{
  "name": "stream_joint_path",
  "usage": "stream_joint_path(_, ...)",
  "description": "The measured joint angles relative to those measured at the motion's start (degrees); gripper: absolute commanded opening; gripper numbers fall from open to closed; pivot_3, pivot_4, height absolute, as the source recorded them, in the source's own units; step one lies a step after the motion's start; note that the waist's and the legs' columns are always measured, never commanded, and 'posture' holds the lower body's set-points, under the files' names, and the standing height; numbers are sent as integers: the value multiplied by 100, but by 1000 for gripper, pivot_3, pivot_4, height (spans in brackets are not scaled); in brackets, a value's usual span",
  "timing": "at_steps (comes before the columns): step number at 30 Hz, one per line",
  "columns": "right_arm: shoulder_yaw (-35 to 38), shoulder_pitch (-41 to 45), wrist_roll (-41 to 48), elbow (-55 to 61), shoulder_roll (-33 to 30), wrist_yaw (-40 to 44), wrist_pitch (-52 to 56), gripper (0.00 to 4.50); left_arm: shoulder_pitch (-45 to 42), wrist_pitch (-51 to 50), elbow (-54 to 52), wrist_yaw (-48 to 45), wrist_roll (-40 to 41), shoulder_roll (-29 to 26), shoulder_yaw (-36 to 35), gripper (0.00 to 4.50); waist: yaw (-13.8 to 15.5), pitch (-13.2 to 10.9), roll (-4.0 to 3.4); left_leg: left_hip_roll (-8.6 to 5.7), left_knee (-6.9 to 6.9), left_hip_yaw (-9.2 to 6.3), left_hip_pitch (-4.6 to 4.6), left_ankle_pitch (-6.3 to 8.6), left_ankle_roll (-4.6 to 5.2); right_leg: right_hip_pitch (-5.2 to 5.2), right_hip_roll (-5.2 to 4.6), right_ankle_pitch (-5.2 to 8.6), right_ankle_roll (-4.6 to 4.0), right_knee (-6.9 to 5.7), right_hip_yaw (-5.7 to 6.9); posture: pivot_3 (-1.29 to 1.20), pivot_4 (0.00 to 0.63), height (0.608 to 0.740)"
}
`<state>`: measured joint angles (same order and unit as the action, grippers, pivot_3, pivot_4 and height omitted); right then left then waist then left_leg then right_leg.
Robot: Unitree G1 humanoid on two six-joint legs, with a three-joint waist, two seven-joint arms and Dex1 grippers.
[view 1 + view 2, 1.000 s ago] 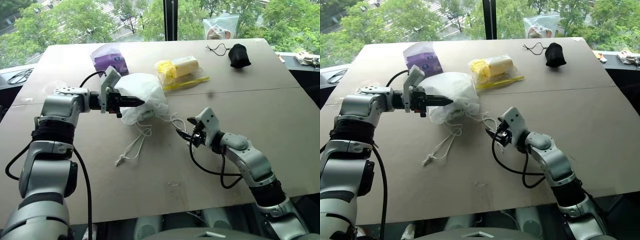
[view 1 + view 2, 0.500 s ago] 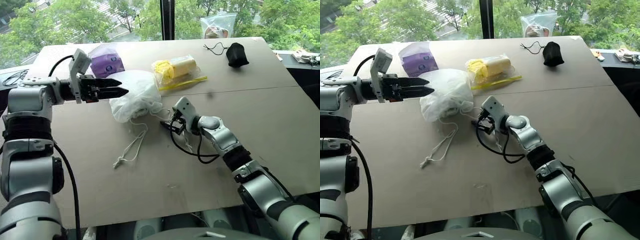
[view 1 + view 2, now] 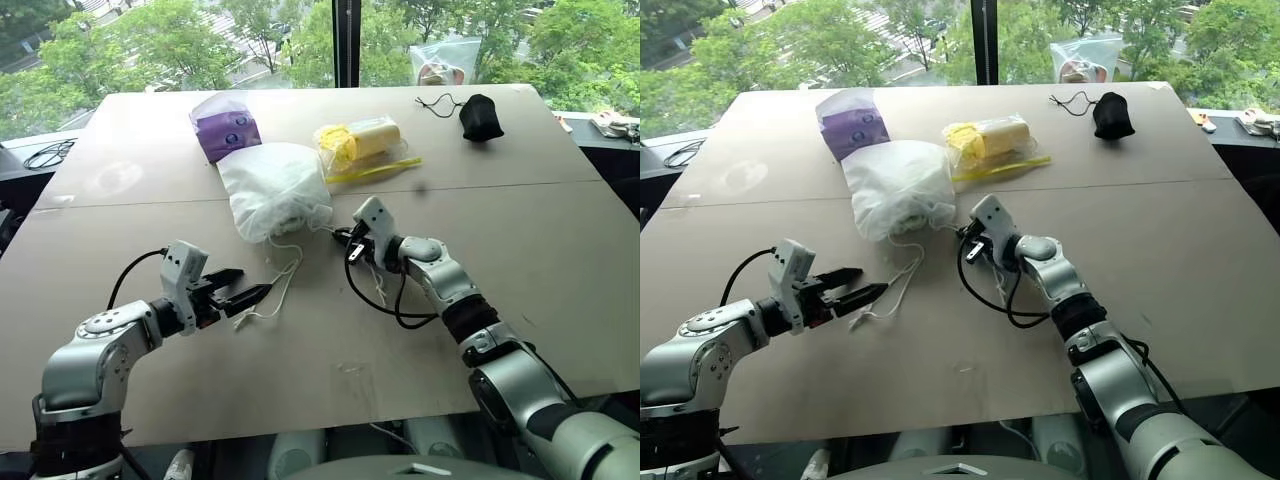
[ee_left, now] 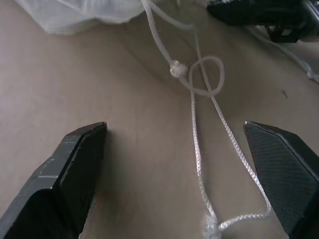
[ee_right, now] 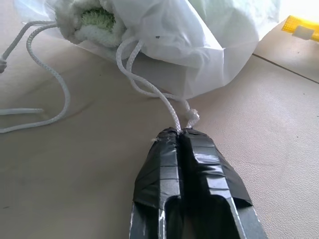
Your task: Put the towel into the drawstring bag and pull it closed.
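Observation:
The white drawstring bag [image 3: 272, 188] lies bulging in the middle of the table, mouth toward me. The light-green towel [image 5: 93, 17] shows inside that mouth. My right gripper [image 3: 346, 241] sits low just right of the mouth, shut on one white cord [image 5: 149, 92] where it leaves the bag. The other cord [image 3: 277, 283] trails toward me across the table. My left gripper [image 3: 256, 293] hovers at that cord's free end, open; in the left wrist view the loose cord [image 4: 196, 149] and its knot run between the two fingers [image 4: 75, 164] untouched.
A purple packet [image 3: 226, 131] lies behind the bag. A clear plastic bag with yellow contents [image 3: 364, 141] is to its right. A small black pouch with cord [image 3: 480, 115] sits far right. A seam [image 3: 520, 185] crosses the tabletop.
My left gripper has left the bag, opened, and dropped toward me to the loose cord's end. My right gripper has edged in to the bag mouth and shut on the cord.

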<state>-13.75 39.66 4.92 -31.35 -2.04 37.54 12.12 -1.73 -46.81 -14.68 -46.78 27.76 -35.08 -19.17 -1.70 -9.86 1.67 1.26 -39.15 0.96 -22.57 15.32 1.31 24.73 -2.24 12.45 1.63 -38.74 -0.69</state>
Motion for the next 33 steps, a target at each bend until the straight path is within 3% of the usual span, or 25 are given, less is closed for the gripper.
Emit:
stream_joint_path(6,13,-640,114,1479,-251,-1,815,61,-616,138,141,1081,-122,1033,327,4500,83,4,-12,-8,-5,10,1,0,1,-2,13,-1,1,2,-5,0,150,740)
stream_joint_path(7,17,-692,131,1717,-288,-21,919,18,-699,140,185,1189,-118,1141,368,4256,90,4,-12,-10,-5,9,1,0,1,-3,23,-1,2,1,-3,0,150,740)
stream_joint_path(9,49,-730,161,2005,-334,-86,1058,0,-757,165,193,1290,-131,1186,508,3714,80,5,-10,-9,-4,11,1,0,1,-2,27,-1,2,3,-6,0,150,740)
stream_joint_path(13,177,-763,189,2184,-375,-299,1156,0,-725,251,195,1254,-124,1171,774,1710,69,4,-11,-7,-2,16,-1,0,2,-1,34,0,2,11,-1,0,150,740)
stream_joint_path(14,198,-763,197,2193,-376,-320,1156,0,-707,258,195,1240,-117,1162,784,1478,67,4,-10,-6,-2,16,-2,0,2,-1,35,0,2,14,0,0,150,740)
stream_joint_path(15,226,-762,209,2201,-375,-339,1160,0,-693,265,197,1214,-106,1144,790,848,66,4,-10,-6,-1,16,-3,0,2,-1,36,0,2,16,1,0,150,740)
stream_joint_path(18,298,-749,235,2237,-393,-382,1175,0,-645,279,189,1095,29,967,703,33,60,3,-9,-3,0,17,-6,1,3,0,39,0,2,22,8,0,150,740)
stream_joint_path(22,351,-726,274,2290,-493,-366,1216,0,-673,121,1,909,690,747,108,33,61,-1,-10,-1,0,13,-15,1,3,3,37,0,2,29,16,0,150,740)
stream_joint_path(25,578,-439,585,2545,-538,-335,1470,0,-1236,-457,-15,878,1769,438,-534,33,78,-24,-1,1,-7,-2,-35,0,3,11,41,0,3,32,33,0,150,740)
stream_joint_path(29,1241,809,1356,3225,-877,-187,1939,0,-3096,-1148,801,996,3202,-576,-1510,33,74,-37,-3,-3,-3,-9,-32,0,3,4,48,0,5,46,45,0,150,740)
stream_joint_path(33,1739,2020,1899,3609,-1217,-179,2187,0,-4531,-1133,1968,1029,3495,-1159,-1674,33,62,-34,-5,-6,29,-2,-29,0,3,0,46,0,5,77,45,0,150,740)
